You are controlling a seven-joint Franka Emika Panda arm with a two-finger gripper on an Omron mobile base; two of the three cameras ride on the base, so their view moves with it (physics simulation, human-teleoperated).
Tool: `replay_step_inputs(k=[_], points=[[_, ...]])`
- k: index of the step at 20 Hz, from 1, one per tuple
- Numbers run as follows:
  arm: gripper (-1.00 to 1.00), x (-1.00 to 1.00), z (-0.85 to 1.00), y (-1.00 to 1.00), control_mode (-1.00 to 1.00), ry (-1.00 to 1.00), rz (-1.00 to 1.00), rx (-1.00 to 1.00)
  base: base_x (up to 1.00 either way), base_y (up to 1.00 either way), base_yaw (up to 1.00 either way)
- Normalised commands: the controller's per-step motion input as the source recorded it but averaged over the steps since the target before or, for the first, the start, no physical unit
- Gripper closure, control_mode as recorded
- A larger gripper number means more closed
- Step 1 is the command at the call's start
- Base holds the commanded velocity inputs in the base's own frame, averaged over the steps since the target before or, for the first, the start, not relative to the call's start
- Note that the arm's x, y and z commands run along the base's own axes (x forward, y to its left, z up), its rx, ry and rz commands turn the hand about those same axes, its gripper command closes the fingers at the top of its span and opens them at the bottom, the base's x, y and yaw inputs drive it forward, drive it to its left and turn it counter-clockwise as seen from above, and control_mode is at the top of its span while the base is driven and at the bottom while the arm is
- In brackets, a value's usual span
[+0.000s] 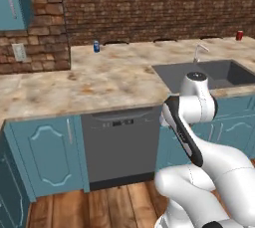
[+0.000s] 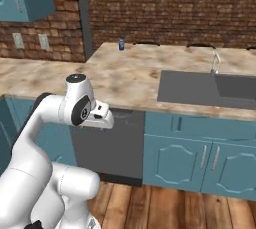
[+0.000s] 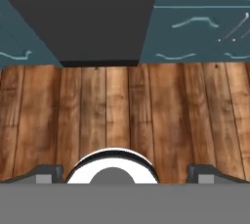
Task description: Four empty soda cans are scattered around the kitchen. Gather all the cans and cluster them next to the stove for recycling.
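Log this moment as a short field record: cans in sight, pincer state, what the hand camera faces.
blue can: small blue cylindrical soda can standing at the back of the beige stone counter, near the brick wall
red can: small red cylindrical soda can standing on the counter behind the grey sink
pincer: open, empty, held low
hand view faces: wooden plank floor, dark grey dishwasher

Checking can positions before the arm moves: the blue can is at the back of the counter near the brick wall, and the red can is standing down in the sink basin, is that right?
Not quite. The blue can does stand at the back of the counter by the brick wall, but the red can is on the countertop behind the sink, not in the basin. The left base view shows it.
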Motion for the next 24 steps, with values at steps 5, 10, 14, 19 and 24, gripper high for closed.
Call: replay_step_inputs(k=[5,10,14,19,24], points=[[-1.00,0.00,0.00,0.00,1.00,0.00,0.00,0.00,1.00,-0.67,0.02],[-1.00,0.00,0.00,0.00,1.00,0.00,0.00,0.00,0.72,-1.00,0.00],[-1.00,0.00,0.00,0.00,1.00,0.00,0.00,0.00,0.14,-1.00,0.00],[-1.00,0.00,0.00,0.00,1.00,0.00,0.00,0.00,0.00,-1.00,0.00],[-1.00,0.00,0.00,0.00,1.00,0.00,0.00,0.00,0.03,-1.00,0.00]])
